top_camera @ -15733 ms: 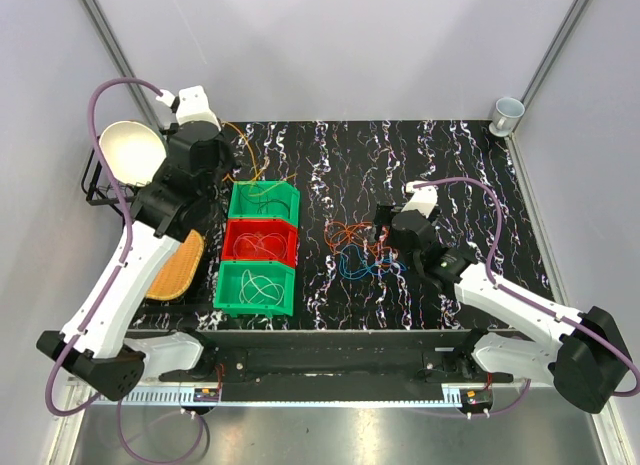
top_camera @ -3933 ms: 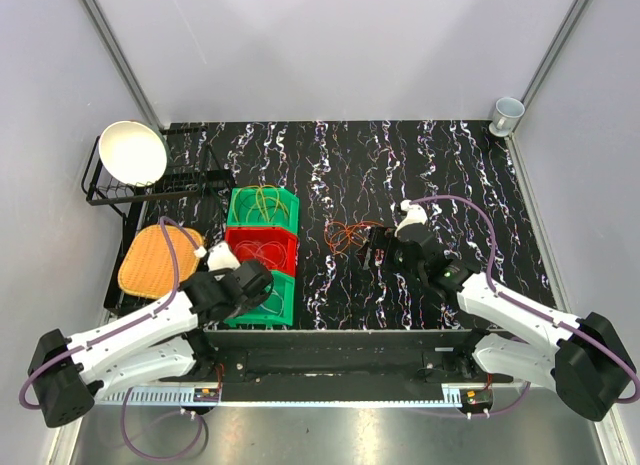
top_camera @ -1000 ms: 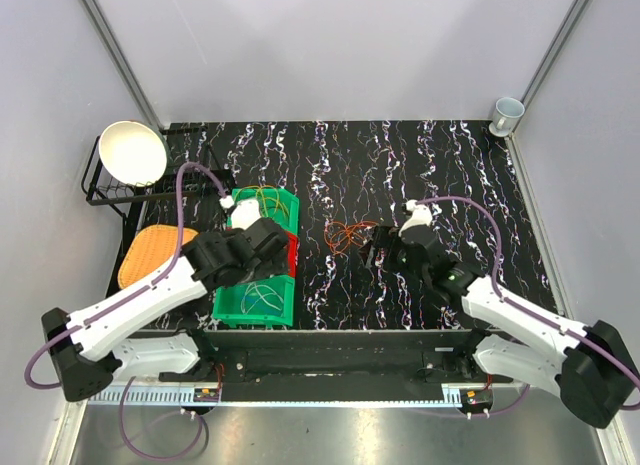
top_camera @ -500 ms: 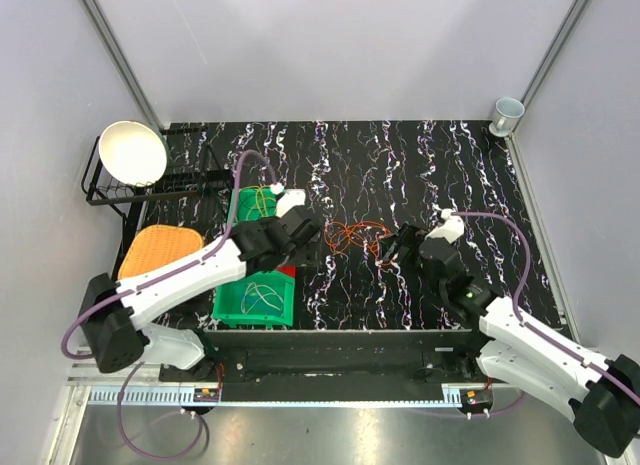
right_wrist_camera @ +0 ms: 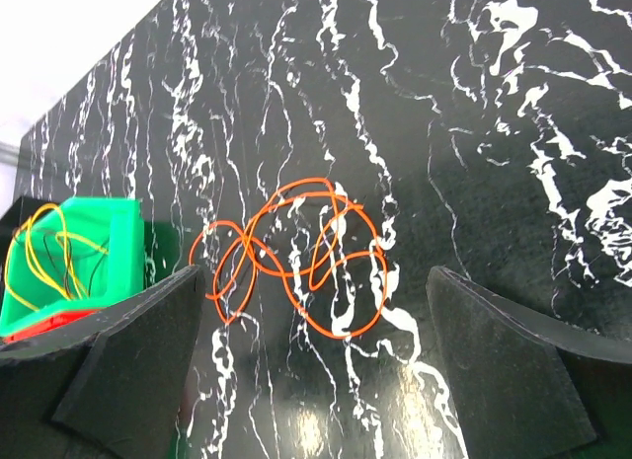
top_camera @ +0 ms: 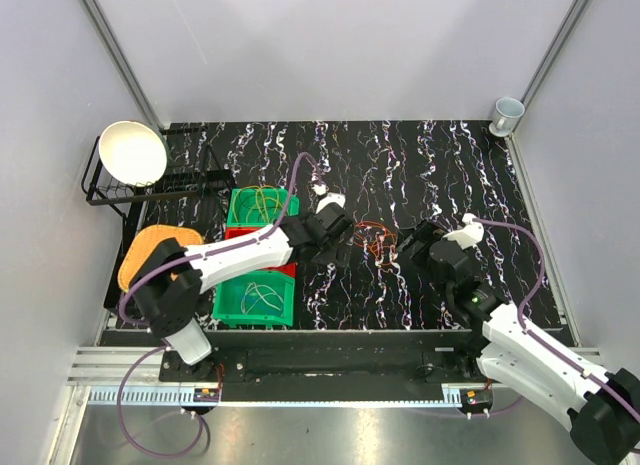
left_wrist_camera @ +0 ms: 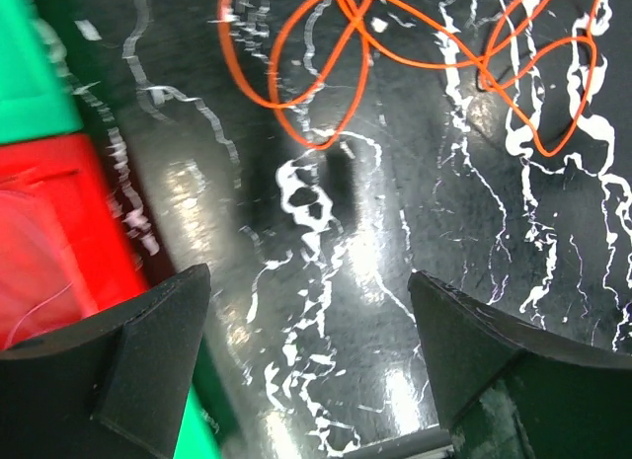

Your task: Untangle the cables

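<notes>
Surface: black marbled table [top_camera: 450,155], with pale walls around it.
Cable: the orange cable [right_wrist_camera: 296,252] lay in overlapping loops flat on the table, right of the red bin [left_wrist_camera: 49,232] and apart from it.
Left gripper [left_wrist_camera: 306,281]: jaws wide, empty, between red bin and cable.
Right gripper [right_wrist_camera: 314,271]: jaws wide, empty, beyond the cable from the red bin.
Progress: yellow cables [right_wrist_camera: 39,237] sat in the green bin [right_wrist_camera: 109,222] behind the red bin; apparently only the orange loops were left.

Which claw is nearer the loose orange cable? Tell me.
Left, narrowly. The left claw sits at the left edge of the orange cable; the right claw stands slightly off its right side.
</notes>
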`<state>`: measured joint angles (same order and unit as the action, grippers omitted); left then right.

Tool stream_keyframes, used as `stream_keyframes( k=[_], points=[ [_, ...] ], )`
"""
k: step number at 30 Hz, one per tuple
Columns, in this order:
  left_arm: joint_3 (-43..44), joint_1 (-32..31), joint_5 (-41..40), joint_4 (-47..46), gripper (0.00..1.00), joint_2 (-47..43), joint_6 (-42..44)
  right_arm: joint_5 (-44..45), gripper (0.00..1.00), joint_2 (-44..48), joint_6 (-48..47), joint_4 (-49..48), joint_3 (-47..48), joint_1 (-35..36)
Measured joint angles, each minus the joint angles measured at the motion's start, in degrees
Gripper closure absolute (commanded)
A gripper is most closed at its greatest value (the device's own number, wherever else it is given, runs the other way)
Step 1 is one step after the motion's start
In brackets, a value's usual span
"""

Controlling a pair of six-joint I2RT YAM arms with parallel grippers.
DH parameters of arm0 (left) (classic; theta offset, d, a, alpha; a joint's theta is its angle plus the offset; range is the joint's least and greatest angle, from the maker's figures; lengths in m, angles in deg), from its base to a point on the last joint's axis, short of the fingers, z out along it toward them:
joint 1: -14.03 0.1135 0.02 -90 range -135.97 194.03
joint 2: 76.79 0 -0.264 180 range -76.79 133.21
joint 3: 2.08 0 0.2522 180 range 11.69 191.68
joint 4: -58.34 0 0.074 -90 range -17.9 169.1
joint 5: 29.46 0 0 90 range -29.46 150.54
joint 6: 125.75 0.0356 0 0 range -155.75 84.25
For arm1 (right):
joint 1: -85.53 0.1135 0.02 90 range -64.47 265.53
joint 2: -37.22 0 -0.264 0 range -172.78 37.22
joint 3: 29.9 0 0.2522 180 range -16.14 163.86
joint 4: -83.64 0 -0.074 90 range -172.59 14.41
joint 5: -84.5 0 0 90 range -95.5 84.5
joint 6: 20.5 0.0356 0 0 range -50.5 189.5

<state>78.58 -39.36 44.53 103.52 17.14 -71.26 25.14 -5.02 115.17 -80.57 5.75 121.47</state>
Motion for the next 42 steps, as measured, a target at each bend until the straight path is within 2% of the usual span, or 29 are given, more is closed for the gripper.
stream_keyframes(
  k=[11,42],
  points=[
    [3.6,0.0,4.1,-5.7,0.13,9.0,2.9,-3.3,0.00,0.2,1.6,-1.0,-0.7,-5.2],
    [14.4,0.0,7.1,-8.8,0.11,21.5,4.9,-4.8,0.00,0.4,2.6,-1.0,-1.0,-6.3]
  ],
)
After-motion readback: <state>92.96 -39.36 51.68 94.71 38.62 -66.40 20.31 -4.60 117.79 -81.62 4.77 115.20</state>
